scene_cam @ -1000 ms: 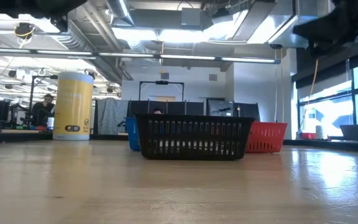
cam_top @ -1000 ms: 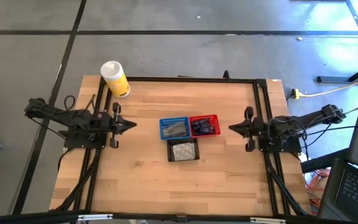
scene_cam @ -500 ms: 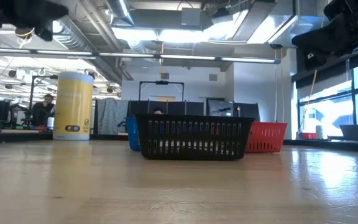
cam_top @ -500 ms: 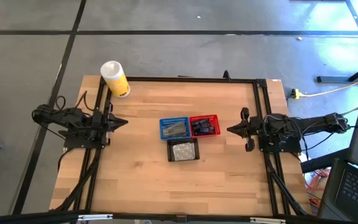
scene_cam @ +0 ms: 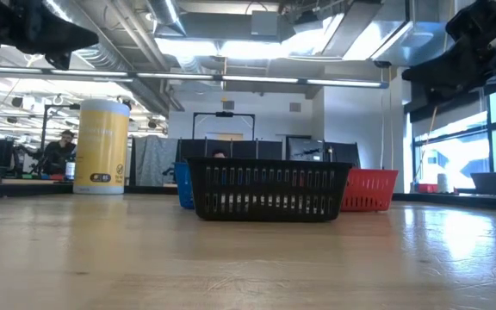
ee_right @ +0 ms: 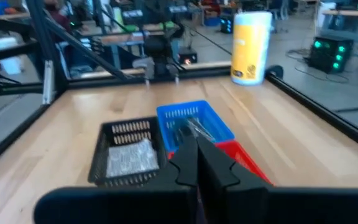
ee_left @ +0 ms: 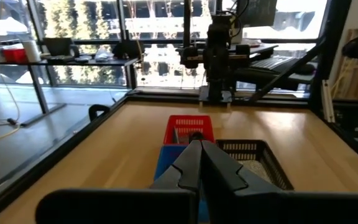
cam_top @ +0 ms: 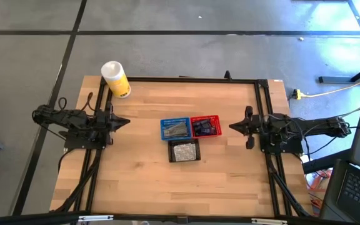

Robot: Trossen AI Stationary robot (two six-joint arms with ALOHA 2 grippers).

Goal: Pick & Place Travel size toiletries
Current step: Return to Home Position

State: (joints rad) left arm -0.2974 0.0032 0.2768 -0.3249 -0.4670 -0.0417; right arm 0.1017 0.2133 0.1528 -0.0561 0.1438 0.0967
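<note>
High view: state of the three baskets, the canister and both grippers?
Blue basket: upright, holds grey tubes.
Red basket: upright, beside the blue one, holds dark items.
Black basket: upright, holds clear crinkly packets.
Canister: standing upright at the table corner.
Left gripper: shut, empty, left of the baskets.
Right gripper: shut, empty, right of the baskets.
</note>
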